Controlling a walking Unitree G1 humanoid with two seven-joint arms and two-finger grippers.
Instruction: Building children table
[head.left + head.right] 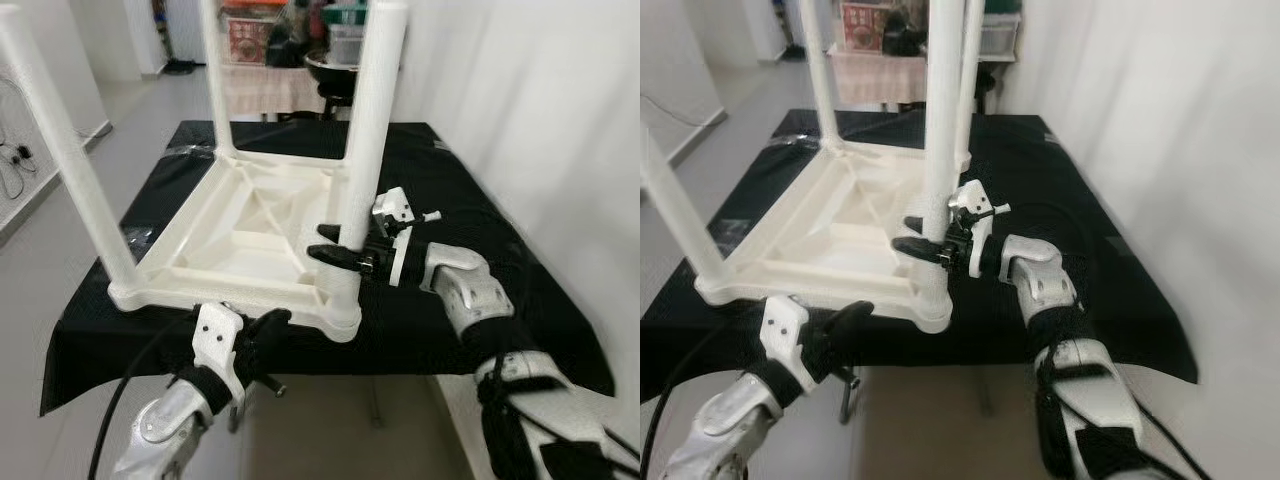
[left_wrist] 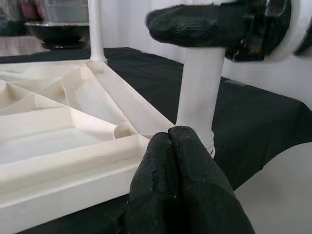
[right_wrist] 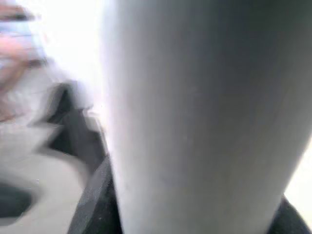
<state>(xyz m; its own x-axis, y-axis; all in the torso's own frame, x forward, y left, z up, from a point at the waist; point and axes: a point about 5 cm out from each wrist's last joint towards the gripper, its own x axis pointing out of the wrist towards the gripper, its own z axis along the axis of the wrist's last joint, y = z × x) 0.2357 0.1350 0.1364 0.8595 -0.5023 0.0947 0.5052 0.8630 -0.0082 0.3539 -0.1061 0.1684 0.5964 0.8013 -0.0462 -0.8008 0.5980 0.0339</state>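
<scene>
Four legs stood up from your white children table [image 1: 245,235], which lay upside down on the black-covered counter [image 1: 480,190]. Your right end effector [image 1: 338,246] was clamped on the near right leg [image 1: 368,130] low down, just above its corner socket, one black finger [image 1: 335,257] passing in front of the post; your right wrist camera saw that leg as a blurred pale column between the fingers. Your left end effector [image 1: 262,333] sat at the counter's near edge, its two black fingers [image 2: 183,190] pressed together on nothing and pointing at the tabletop's near rim, just beside the same corner. Storage boxes [image 1: 262,25] and a dark bowl [image 1: 335,68] stood beyond the counter.
</scene>
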